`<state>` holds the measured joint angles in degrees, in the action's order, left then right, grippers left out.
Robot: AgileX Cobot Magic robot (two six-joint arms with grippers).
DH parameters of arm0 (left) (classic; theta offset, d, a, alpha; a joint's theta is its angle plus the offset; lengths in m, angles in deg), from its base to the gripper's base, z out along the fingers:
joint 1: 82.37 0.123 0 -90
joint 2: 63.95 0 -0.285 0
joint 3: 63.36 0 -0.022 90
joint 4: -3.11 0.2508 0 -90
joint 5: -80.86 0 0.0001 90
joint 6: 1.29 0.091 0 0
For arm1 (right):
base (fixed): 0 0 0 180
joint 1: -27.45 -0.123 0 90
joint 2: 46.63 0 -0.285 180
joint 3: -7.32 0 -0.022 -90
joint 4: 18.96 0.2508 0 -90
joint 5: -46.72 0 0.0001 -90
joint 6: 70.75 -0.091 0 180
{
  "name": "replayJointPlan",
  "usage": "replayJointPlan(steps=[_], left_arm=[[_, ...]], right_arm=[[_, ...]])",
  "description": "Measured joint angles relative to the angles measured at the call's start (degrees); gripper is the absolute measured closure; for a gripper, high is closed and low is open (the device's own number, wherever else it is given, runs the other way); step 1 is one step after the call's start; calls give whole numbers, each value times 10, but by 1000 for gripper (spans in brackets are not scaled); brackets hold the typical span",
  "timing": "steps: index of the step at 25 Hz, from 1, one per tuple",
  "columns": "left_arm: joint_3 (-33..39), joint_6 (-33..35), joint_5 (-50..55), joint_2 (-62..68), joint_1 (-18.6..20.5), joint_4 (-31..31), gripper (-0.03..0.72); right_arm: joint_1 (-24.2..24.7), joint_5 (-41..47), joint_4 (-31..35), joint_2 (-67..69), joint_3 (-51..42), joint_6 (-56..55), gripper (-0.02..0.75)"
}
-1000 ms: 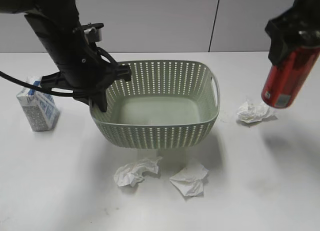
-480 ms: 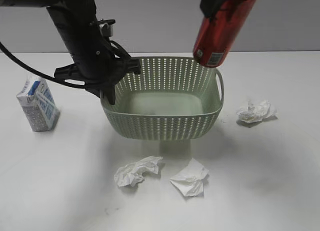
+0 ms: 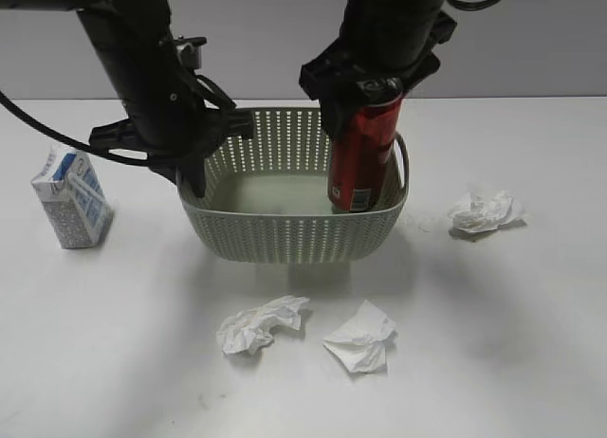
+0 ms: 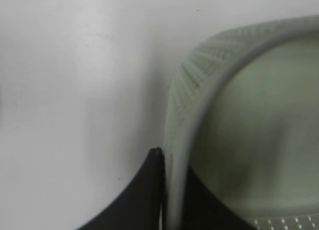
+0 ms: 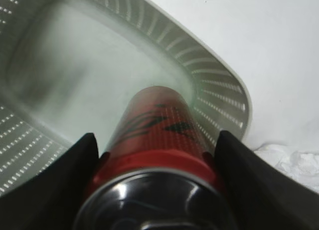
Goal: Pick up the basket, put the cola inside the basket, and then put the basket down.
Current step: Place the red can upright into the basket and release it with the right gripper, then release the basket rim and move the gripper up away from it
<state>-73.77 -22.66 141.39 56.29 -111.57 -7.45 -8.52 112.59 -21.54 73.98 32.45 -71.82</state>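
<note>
The pale green basket (image 3: pixel 285 234) hangs a little above the table, held at its left rim by my left gripper (image 3: pixel 194 168), which is shut on the rim (image 4: pixel 174 190). My right gripper (image 3: pixel 365 92) is shut on the top of the red cola can (image 3: pixel 360 154) and holds it upright inside the right end of the basket. In the right wrist view the cola (image 5: pixel 154 135) points down between the two fingers (image 5: pixel 154 160) toward the basket floor (image 5: pixel 75 75). Whether the can touches the floor cannot be told.
A white-and-blue carton (image 3: pixel 71 196) stands at the left. Crumpled paper balls lie in front of the basket (image 3: pixel 258 324) (image 3: pixel 360 338) and to its right (image 3: pixel 486 211) (image 5: pixel 294 163).
My right gripper has carried the cola from the far right, over the basket's back right rim, and down into the basket. The basket has shifted slightly left in my left gripper.
</note>
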Motion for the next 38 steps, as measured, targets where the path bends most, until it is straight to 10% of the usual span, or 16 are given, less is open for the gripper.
replayJointPlan(steps=[38], left_arm=[[0,30,24,2,1,-5,683]], right_arm=[[3,-4,38,6,91,39,130]])
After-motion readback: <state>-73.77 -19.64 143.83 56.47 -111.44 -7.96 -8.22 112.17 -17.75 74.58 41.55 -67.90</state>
